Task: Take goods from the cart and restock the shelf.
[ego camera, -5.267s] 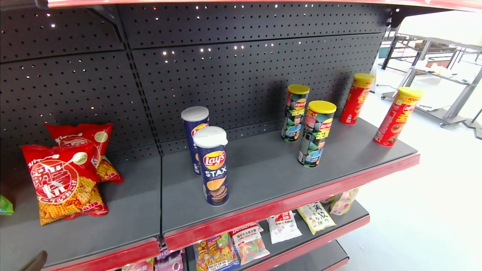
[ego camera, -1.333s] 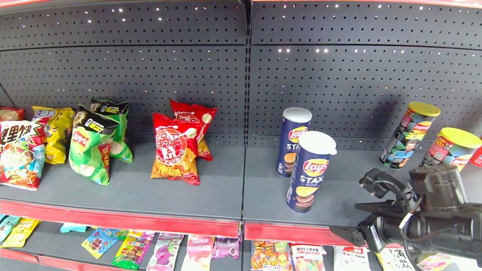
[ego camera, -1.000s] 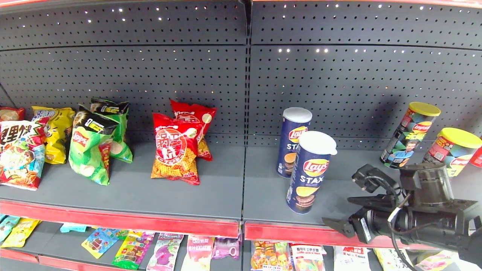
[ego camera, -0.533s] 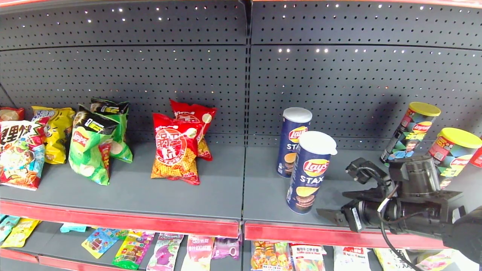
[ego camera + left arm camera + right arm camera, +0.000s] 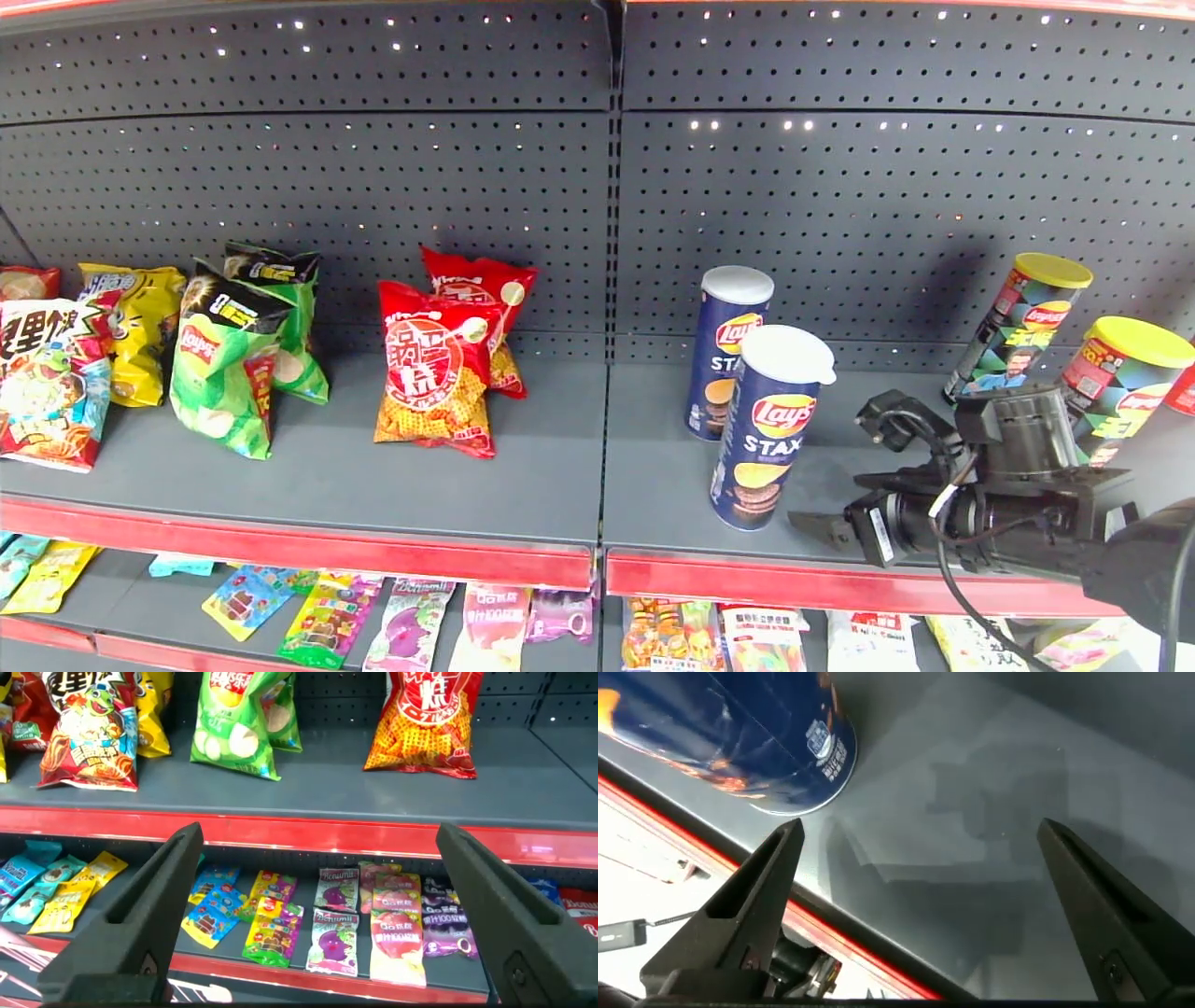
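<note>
Your right arm slants downward and points toward the left. Your right claw has its two fingers spread wide apart and is empty. Your left claw is also spread wide, and it is empty.

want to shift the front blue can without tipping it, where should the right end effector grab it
Probably around the mid-body of the front blue can, coming from the right, where the open right end effector is. It stands upright with a straight round wall; the rear blue can stands close behind it.
</note>
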